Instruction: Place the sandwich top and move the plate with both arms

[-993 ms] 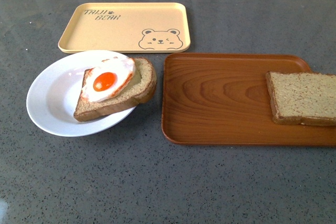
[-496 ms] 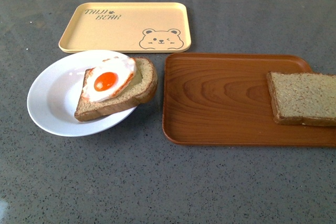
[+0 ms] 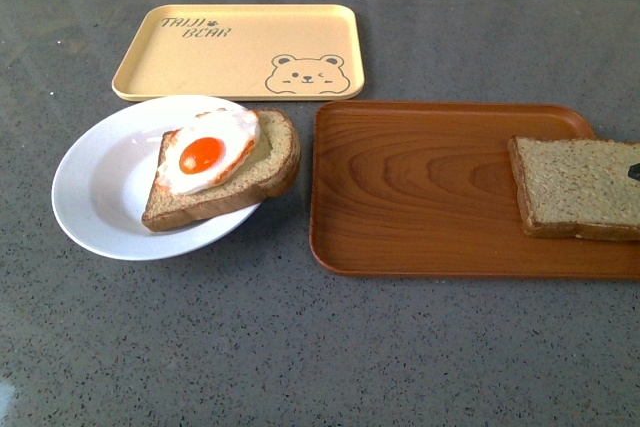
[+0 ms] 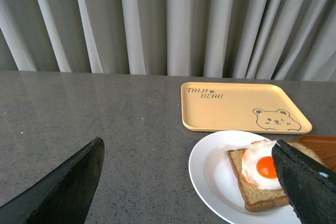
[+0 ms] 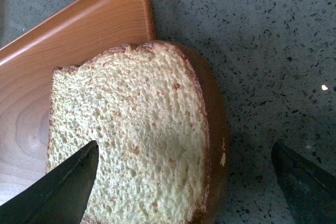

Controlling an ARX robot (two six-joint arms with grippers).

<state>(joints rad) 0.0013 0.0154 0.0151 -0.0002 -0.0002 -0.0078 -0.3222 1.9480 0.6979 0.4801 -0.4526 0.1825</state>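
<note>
**Sandwich Top on Tray, Fingers Apart**

The sandwich top [image 3: 575, 187] lies on the wooden tray [image 3: 410, 187], at the right edge of the front view. Right gripper [image 5: 185, 148] above it, fingers wide apart. Left gripper [image 4: 189, 141] also wide apart, facing the plate [image 3: 100, 187].

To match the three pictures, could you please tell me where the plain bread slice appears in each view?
Front view: slice at far right, on the wooden tray.
Left wrist view: not in it; only a corner of the tray shows.
Right wrist view: fills the middle, over the tray's end.
Shared landmark: the wooden tray.
</note>
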